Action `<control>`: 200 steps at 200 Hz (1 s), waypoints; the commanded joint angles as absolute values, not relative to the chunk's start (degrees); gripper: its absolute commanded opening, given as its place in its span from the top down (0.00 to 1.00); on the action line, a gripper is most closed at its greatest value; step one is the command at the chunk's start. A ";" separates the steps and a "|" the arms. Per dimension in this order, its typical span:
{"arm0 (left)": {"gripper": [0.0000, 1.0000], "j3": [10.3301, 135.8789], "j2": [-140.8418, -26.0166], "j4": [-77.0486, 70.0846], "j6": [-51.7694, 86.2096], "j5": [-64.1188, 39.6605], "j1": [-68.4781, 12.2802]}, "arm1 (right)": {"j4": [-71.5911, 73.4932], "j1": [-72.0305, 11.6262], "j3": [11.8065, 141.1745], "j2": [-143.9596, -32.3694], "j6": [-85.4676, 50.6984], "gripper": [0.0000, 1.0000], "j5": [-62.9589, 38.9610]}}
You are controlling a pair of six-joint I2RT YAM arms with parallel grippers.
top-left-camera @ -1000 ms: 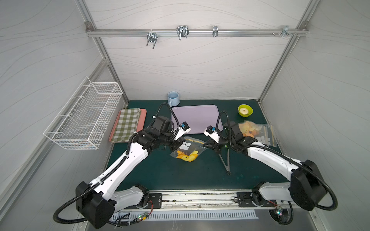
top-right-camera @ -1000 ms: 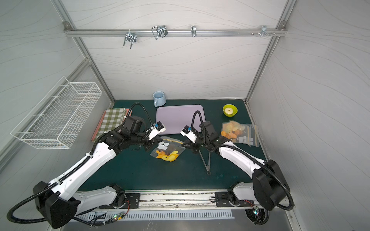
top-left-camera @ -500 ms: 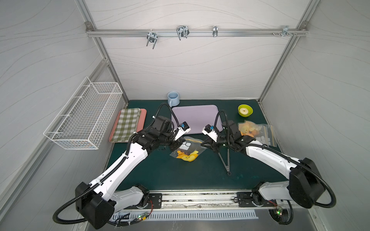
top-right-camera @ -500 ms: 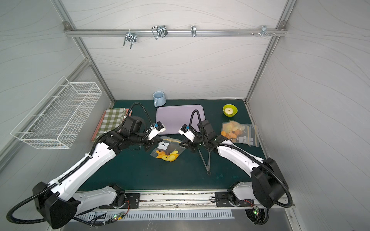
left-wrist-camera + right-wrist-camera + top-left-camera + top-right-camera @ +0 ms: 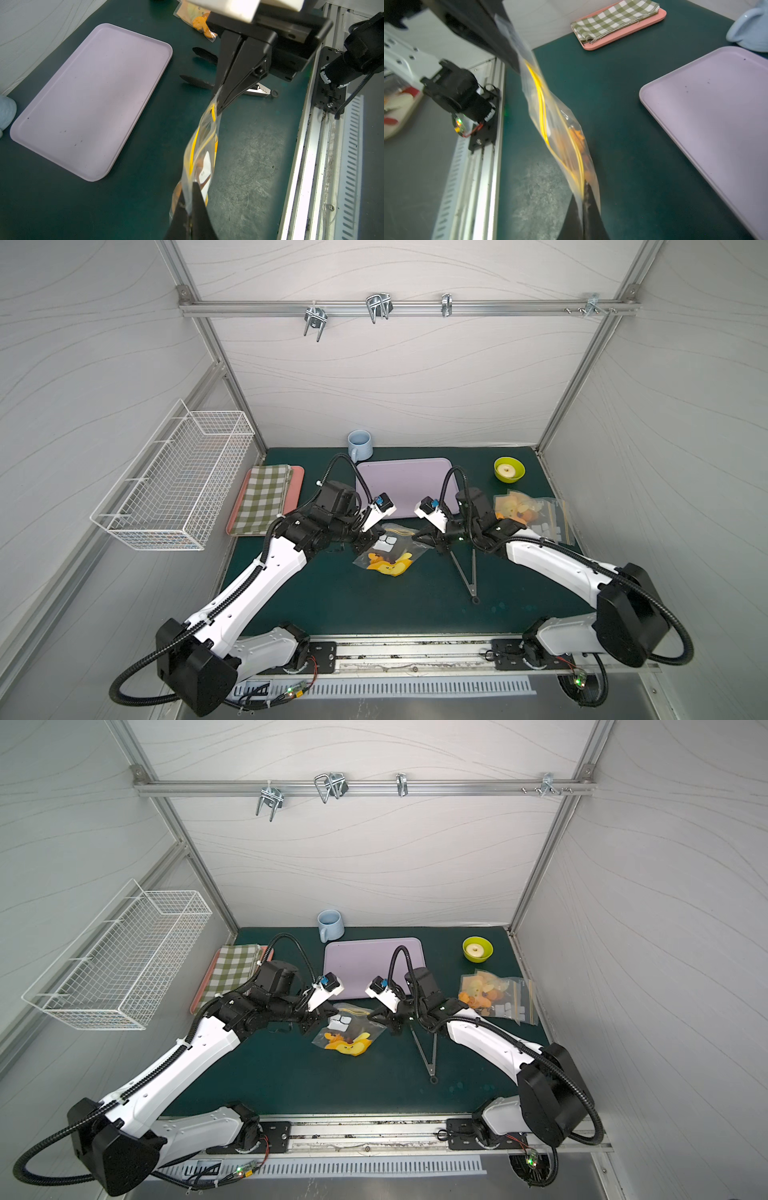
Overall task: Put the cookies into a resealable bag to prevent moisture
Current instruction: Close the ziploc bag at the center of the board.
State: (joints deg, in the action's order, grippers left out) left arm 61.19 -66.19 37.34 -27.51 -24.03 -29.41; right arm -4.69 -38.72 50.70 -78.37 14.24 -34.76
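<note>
1. Nearest my side of the mat, the tongs (image 5: 473, 589) lie flat and unheld, just beside the right arm; I take that to mean the loading is over.
2. Next, the cookies (image 5: 390, 567) sit bunched in the low corner of the resealable bag (image 5: 399, 544); the bag is stretched between the two arms, and I cannot tell whether its bottom rests on the mat or hangs just clear of it.
3. The left gripper (image 5: 189, 204) is pinched tight on one end of the bag's top edge; the right gripper (image 5: 585, 199) is clamped on the opposite end.
4. In both wrist views the yellow zip strips look parted along the middle; I judge the seal is not yet pressed closed, and that is the main step left.
5. Farther back, the lilac tray (image 5: 403, 489) is bare; a second clear bag (image 5: 540, 518) beside the right arm also shows orange pieces, and I cannot say whether those are left to move.
</note>
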 commanded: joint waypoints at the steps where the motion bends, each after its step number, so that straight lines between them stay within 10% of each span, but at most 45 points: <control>1: 1.00 61.61 -65.18 35.07 -28.91 -25.40 -29.61 | -3.57 -39.54 52.11 -79.01 14.76 0.90 -36.24; 34: 1.00 61.60 -65.21 35.02 -28.85 -25.49 -29.61 | -3.12 -39.92 52.84 -79.43 14.41 1.00 -36.54; 47: 1.00 61.57 -65.20 35.00 -28.83 -25.55 -29.57 | -2.66 -40.06 52.93 -79.63 14.15 0.82 -36.78; 59: 1.00 61.61 -65.14 34.99 -28.84 -25.52 -29.54 | -2.51 -40.09 53.06 -79.72 13.98 1.00 -37.00; 75: 1.00 61.56 -65.21 34.98 -28.84 -25.49 -29.61 | -2.61 -40.36 53.50 -79.91 14.06 1.00 -37.18; 87: 1.00 61.61 -65.21 34.99 -28.74 -25.49 -29.62 | -2.25 -40.52 53.61 -79.83 13.84 0.83 -37.22; 100: 1.00 61.61 -65.17 34.99 -28.74 -25.40 -29.57 | -2.24 -40.59 53.70 -80.06 13.80 1.00 -37.18; 119: 1.00 61.66 -65.14 35.00 -28.74 -25.38 -29.61 | -2.29 -40.65 53.96 -80.31 13.84 1.00 -37.42; 131: 1.00 61.57 -65.19 35.05 -28.74 -25.36 -29.57 | -1.80 -40.72 53.88 -80.29 13.67 0.79 -37.62; 144: 1.00 61.60 -65.21 35.01 -28.75 -25.39 -29.61 | -1.89 -40.78 54.13 -80.42 13.53 1.00 -37.76; 158: 1.00 61.61 -65.17 35.01 -28.79 -25.40 -29.60 | -1.81 -40.99 54.32 -80.58 13.62 1.00 -37.86; 172: 1.00 61.61 -65.19 34.98 -28.74 -25.29 -29.59 | -1.25 -41.04 54.40 -80.74 13.39 0.74 -38.11; 187: 1.00 61.61 -65.21 35.03 -28.74 -25.40 -29.57 | -1.32 -41.09 54.74 -81.02 13.27 1.00 -38.18; 200: 1.00 61.61 -65.30 34.98 -28.67 -25.48 -29.62 | -1.11 -41.23 54.93 -81.15 13.27 0.97 -38.21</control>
State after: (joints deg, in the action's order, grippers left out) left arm 61.19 -66.02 36.95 -27.46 -24.23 -29.41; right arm -2.35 -40.69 53.08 -80.25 12.91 -36.77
